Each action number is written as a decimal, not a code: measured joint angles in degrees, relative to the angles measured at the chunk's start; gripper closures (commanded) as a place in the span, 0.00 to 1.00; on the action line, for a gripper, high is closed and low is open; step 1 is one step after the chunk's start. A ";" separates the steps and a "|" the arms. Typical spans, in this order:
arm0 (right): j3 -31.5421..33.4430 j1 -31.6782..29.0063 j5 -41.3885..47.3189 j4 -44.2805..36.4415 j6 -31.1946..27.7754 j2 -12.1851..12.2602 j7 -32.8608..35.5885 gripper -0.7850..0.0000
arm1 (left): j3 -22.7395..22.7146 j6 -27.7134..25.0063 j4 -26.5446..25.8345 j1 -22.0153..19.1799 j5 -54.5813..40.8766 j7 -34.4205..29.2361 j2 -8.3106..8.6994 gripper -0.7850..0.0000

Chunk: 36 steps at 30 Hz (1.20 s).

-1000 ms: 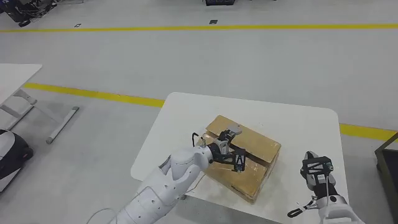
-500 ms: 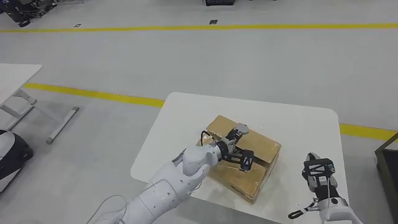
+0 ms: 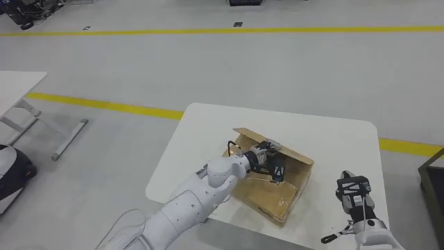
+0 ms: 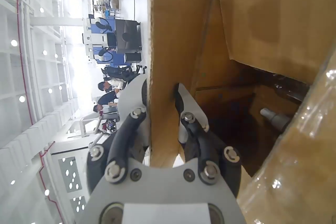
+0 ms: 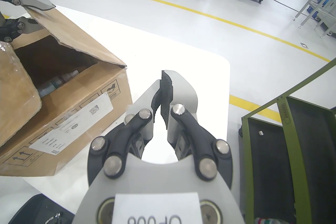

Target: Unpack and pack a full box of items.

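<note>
A brown cardboard box (image 3: pixel 267 194) stands in the middle of the white table (image 3: pixel 201 132). My left gripper (image 3: pixel 272 163) is shut on the edge of one top flap (image 4: pixel 176 12), which it holds raised, one finger on each face. The left gripper (image 5: pixel 27 8) also appears at that flap (image 5: pixel 78 38) in the right wrist view. The other flap (image 4: pixel 302 146), with clear tape on it, still lies over part of the opening. Inside the dark box I make out bottles (image 5: pixel 59 80) and a grey cap (image 4: pixel 274 118). My right gripper (image 5: pixel 162 93) is shut and holds nothing, over the table's right front corner (image 3: pixel 352 189).
A green cart (image 5: pixel 286 146) stands just off the table's right side. Bare table surface (image 5: pixel 168 51) lies behind and to the right of the box. A white label (image 5: pixel 71 125) is stuck on the box's side wall. Another white table (image 3: pixel 17 90) stands far left.
My left gripper has moved toward the far side with the flap pinched in it, so the box now stands partly open. The right arm has kept still.
</note>
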 measured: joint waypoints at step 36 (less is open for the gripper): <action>0.04 -0.64 0.76 -1.13 0.70 0.22 0.18 1.00 | 15.70 21.85 32.78 -24.55 -14.58 -9.54 -15.01 0.00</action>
